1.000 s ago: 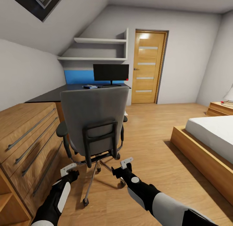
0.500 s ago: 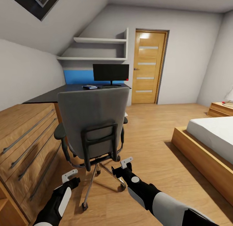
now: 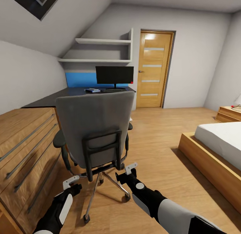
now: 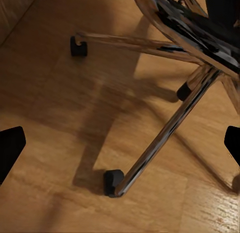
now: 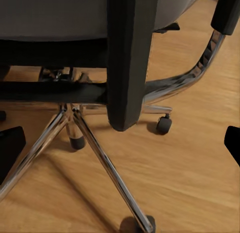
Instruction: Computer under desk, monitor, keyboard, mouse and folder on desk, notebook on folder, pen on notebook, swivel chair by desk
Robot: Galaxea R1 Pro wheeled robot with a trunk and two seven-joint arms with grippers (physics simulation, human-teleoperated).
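Note:
The grey swivel chair [image 3: 95, 125] stands with its back to me, in front of the black desk [image 3: 63, 95]. On the desk's far end stands the black monitor [image 3: 114, 75]. Left of its base lies a small flat blue and grey thing [image 3: 92, 90], too small to name. My left gripper [image 3: 72, 182] is low by the chair's chrome base [image 4: 165, 128] and open. My right gripper [image 3: 130, 170] hangs open just behind the chair's black back frame [image 5: 127, 63]. Neither holds anything. The chair's back hides its seat.
A light-wood drawer chest [image 3: 26, 143] lines the left side, close to the chair. A bed [image 3: 217, 143] with a wooden frame lies at the right, and a nightstand [image 3: 229, 113] beyond it. A wooden door [image 3: 152, 73] is in the far wall. Wood floor runs between chair and bed.
The whole view has moved forward and the chair looms larger and closer. Both arms keep their pose, with the grippers open as before.

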